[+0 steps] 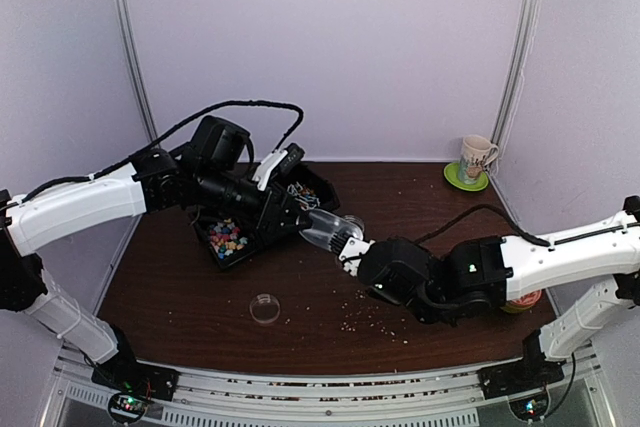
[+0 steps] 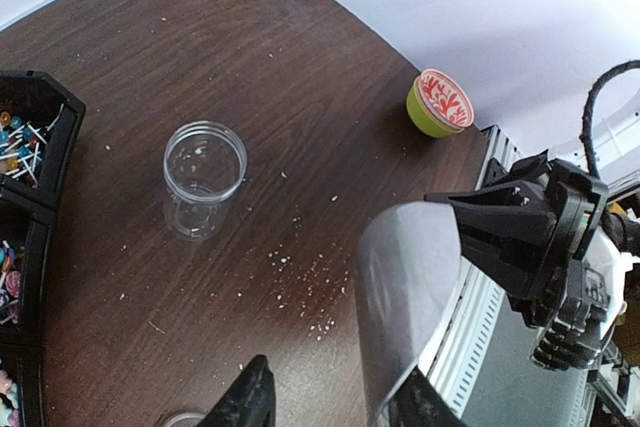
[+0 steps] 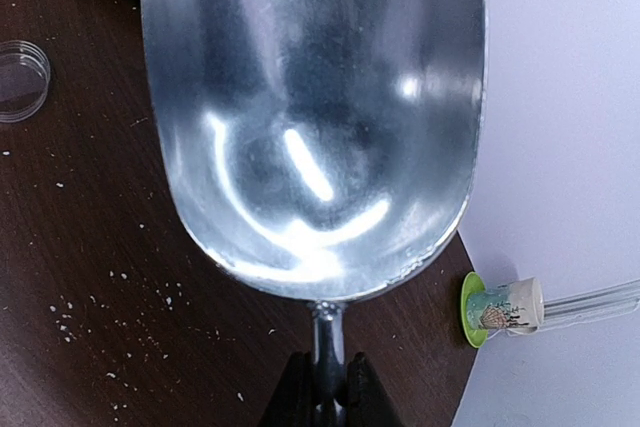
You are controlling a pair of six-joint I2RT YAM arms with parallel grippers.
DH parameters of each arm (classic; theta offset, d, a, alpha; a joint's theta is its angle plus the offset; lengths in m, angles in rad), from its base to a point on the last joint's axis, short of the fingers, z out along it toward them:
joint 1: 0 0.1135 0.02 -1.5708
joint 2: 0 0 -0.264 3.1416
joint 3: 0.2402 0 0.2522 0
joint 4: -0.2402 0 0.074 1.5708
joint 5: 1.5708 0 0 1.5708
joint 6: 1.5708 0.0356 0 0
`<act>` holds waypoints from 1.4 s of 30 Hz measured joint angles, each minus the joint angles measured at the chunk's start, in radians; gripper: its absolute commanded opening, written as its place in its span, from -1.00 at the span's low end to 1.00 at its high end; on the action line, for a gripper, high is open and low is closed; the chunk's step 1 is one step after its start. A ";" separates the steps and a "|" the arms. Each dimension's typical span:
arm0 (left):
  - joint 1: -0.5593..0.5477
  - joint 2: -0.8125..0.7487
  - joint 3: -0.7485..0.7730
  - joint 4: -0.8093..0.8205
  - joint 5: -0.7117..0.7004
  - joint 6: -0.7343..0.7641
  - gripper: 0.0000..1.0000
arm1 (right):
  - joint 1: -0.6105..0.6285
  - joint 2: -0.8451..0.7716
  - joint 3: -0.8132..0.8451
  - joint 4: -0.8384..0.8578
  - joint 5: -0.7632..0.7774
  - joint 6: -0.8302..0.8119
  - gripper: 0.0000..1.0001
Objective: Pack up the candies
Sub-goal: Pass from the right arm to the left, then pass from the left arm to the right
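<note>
**Scoop and tray.** My right gripper (image 3: 325, 387) is clamped on the thin handle of the scoop (image 3: 310, 117), whose bowl is empty. My left gripper (image 2: 335, 407) hangs over the bowl's tip with its fingers apart, and I cannot tell whether one touches the metal. The candies (image 1: 227, 237) lie in the compartments of the tray (image 2: 62, 147), towards the table's (image 1: 200, 297) back-left corner. To scoop well, I should first hold the bowl with the left gripper while the right lets go of the handle and grips it anew, slide the bowl in low and shallow, then carry it level to the open jar (image 2: 204, 162) near the table's middle.
</note>
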 measured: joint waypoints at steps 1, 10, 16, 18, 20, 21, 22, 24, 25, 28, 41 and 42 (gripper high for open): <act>0.000 0.000 0.000 0.002 0.002 -0.002 -0.29 | 0.001 0.000 -0.002 0.001 0.000 -0.002 -1.00; -0.003 0.001 0.000 0.011 0.027 0.002 -0.90 | 0.011 -0.003 -0.008 0.012 0.000 -0.023 -1.00; -0.003 0.003 0.000 0.014 0.031 0.015 -1.00 | 0.015 -0.005 -0.013 0.018 0.001 -0.026 -0.82; -0.004 0.003 0.000 0.015 0.032 0.015 -1.00 | 0.016 -0.010 -0.019 0.024 0.000 -0.028 -0.70; -0.004 0.003 0.000 0.018 0.036 0.014 -1.00 | 0.017 -0.023 -0.031 0.037 -0.001 -0.032 -0.58; -0.004 0.003 -0.001 0.020 0.039 0.014 -1.00 | 0.018 -0.035 -0.041 0.050 -0.005 -0.035 -0.51; -0.004 0.003 -0.003 0.024 0.045 0.014 -1.00 | 0.019 -0.051 -0.052 0.061 -0.010 -0.040 -0.43; -0.004 0.003 -0.006 0.034 0.054 0.014 -1.00 | 0.021 -0.102 -0.083 0.095 -0.027 -0.053 -0.30; -0.004 0.003 -0.008 0.036 0.059 0.014 -1.00 | 0.021 -0.134 -0.101 0.117 -0.035 -0.059 -0.26; -0.004 -0.001 -0.016 0.061 0.078 0.009 -1.00 | 0.022 -0.240 -0.162 0.192 -0.088 -0.101 -0.21; -0.004 -0.010 -0.023 0.092 0.153 -0.029 -1.00 | 0.045 -0.425 -0.377 0.477 -0.292 -0.346 -0.15; -0.004 -0.010 -0.024 0.096 0.157 -0.032 -1.00 | 0.046 -0.422 -0.378 0.492 -0.291 -0.359 -0.16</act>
